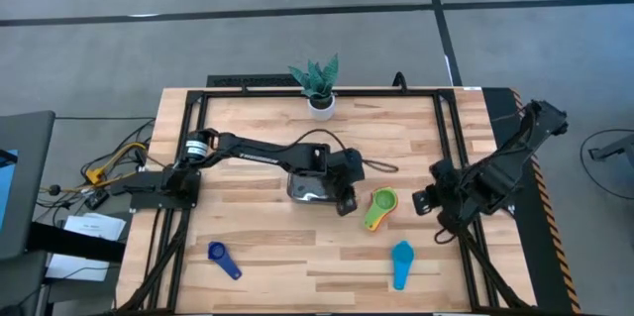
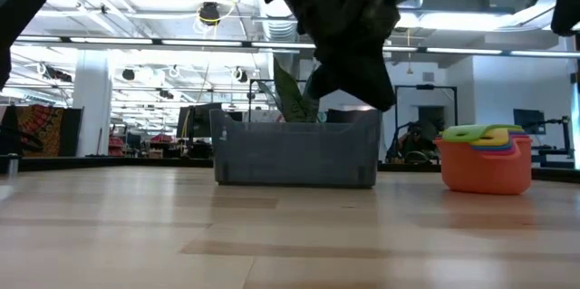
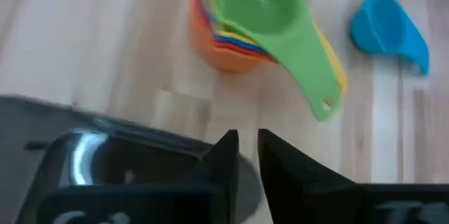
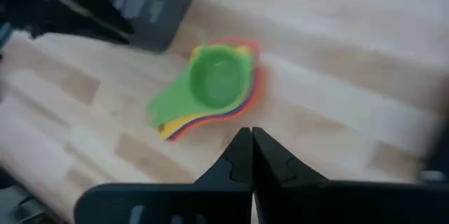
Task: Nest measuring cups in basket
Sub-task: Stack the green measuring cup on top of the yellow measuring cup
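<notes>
A: How far are we with the nesting, as we judge it?

B: Partly done, we think. A stack of cups (image 1: 380,207) stands on the table just beside the basket (image 1: 309,191), toward the right arm. The green cup (image 3: 261,3) sits on top, with yellow, red and orange ones under it. But the stack is on the wood, not in the basket.

A: And the other cups?

B: Two lie alone. The light blue cup (image 1: 401,260) is near the front edge, in front of the stack. The dark blue cup (image 1: 222,258) is well apart, toward the left front corner. Both must join the stack, and the stack must go into the basket.

A: What is inside the basket now?

B: We cannot tell. The left arm covers most of it from above, and from table height we see only its solid grey wall.

A: The grippers?

B: The left gripper (image 3: 247,155) hangs over the basket's rim on the stack's side, fingers narrow with a small gap, nothing between them. The right gripper (image 4: 247,150) hovers near the stack, fingers pressed together, empty.

A: The plant (image 1: 318,84)?

B: At the far edge, away from everything.
</notes>
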